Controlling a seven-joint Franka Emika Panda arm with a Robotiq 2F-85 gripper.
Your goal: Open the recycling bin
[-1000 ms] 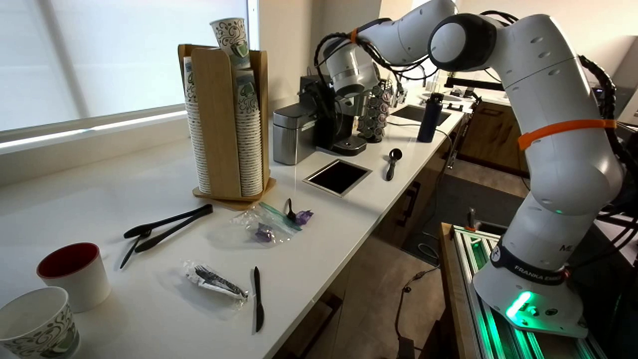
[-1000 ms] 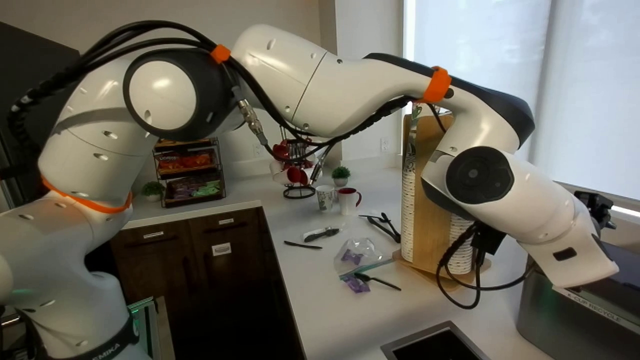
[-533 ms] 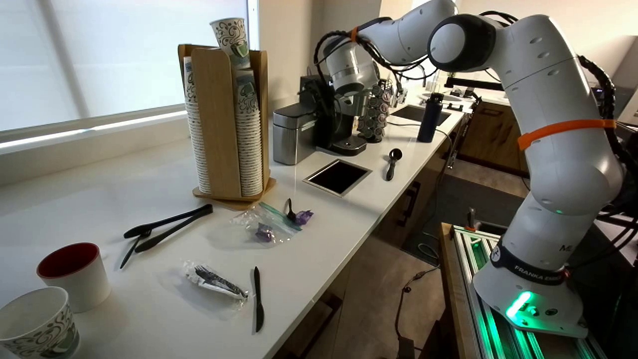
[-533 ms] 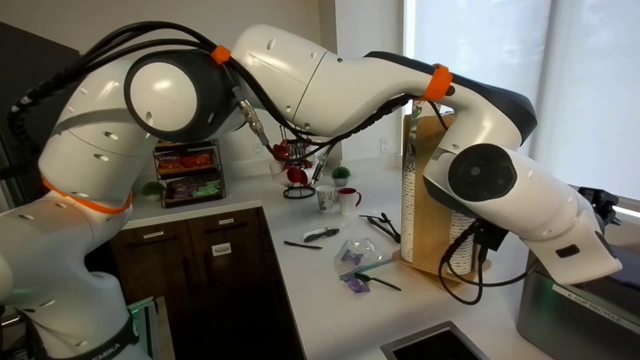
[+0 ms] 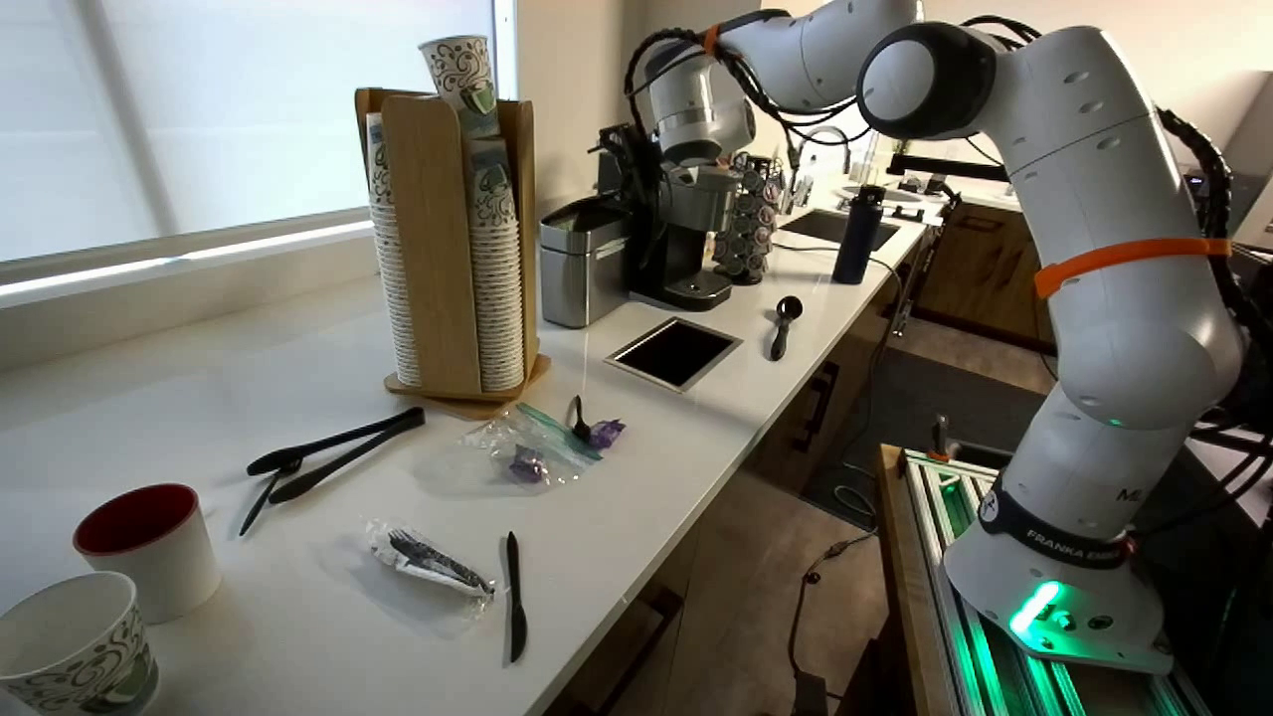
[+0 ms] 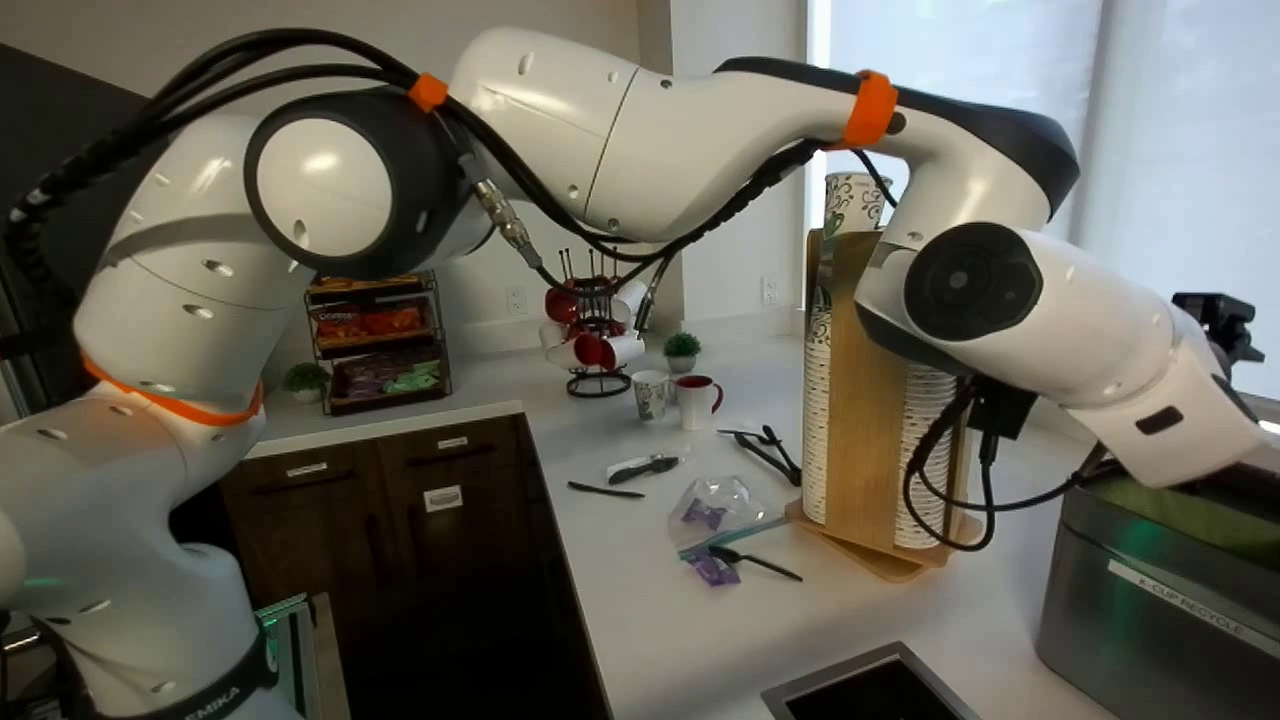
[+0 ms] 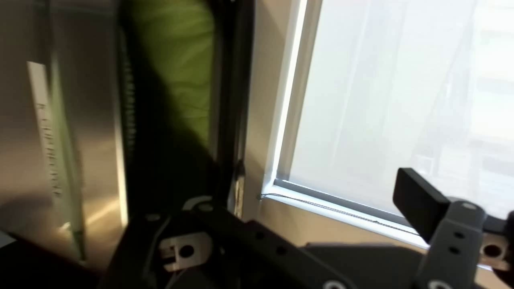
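Observation:
The recycling bin is a silver metal box (image 5: 582, 283) on the counter, labelled K-CUP RECYCLE in an exterior view (image 6: 1130, 590). Its mouth is open. A green inside shows there and in the wrist view, where the bin's wall (image 7: 94, 168) stands at the left. The lid is hard to make out; a dark strip along the far side of the mouth may be its edge. My gripper (image 7: 315, 206) is open, with nothing between its fingers. In both exterior views the black gripper (image 5: 622, 149) (image 6: 1225, 325) is above the bin, partly hidden by the arm.
A tall wooden cup holder (image 5: 433, 249) stands beside the bin. A coffee machine (image 5: 686, 249) is on its other side. A square hole with a metal frame (image 5: 676, 353) is in the counter in front. A window (image 7: 381, 80) is behind.
My arm and gripper have risen. The bin's top was covered by its flat dark lid; now the mouth is open and the green inside shows.

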